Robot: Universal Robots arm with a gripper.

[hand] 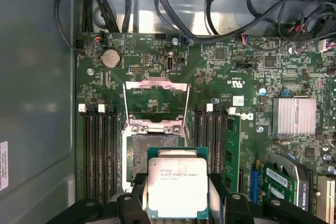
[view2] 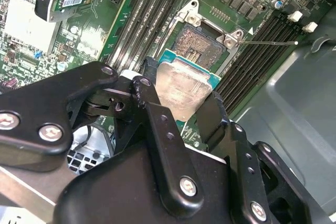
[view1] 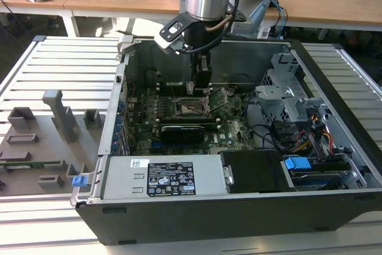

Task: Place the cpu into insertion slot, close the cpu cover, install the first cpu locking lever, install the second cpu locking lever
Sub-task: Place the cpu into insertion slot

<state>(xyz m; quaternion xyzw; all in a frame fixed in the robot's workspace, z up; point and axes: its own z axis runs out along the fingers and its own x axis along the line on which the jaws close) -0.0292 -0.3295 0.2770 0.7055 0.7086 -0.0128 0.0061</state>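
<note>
My claw (view1: 200,89) is clenched on the cpu (hand: 177,187), one small flat square chip with a dull silver-grey metal top and a thin green rim. My two black metal fingers (view2: 152,114) pinch it on opposite edges, as both wrist views show.

I hold the chip over one edge of the insertion slot (hand: 137,153), a small square dark socket with a grey metal rim, set in the green circuit board (hand: 157,56). Part of the socket's floor lies bare beyond the chip. I cannot tell whether chip and socket touch.

The cpu cover (hand: 156,84), one thin silver-grey frame plate with a square cut-out, is swung up off the socket. In the exterior view it leans at the socket's 3 o'clock. One thin wire locking lever (view2: 270,42) reaches out from a socket corner across the long slots.

Two banks of long narrow black slots (hand: 100,150) crowd the socket on two sides. In the exterior view, one long black rectangular card (view1: 188,131) lies just at the socket's 6 o'clock, with the silver power-supply box (view1: 161,177) beyond it. The grey metal drive cage (view1: 286,97) stands well apart at 3 o'clock. The black computer case (view1: 239,216) is open on top, and my arm comes down through that opening.
</note>
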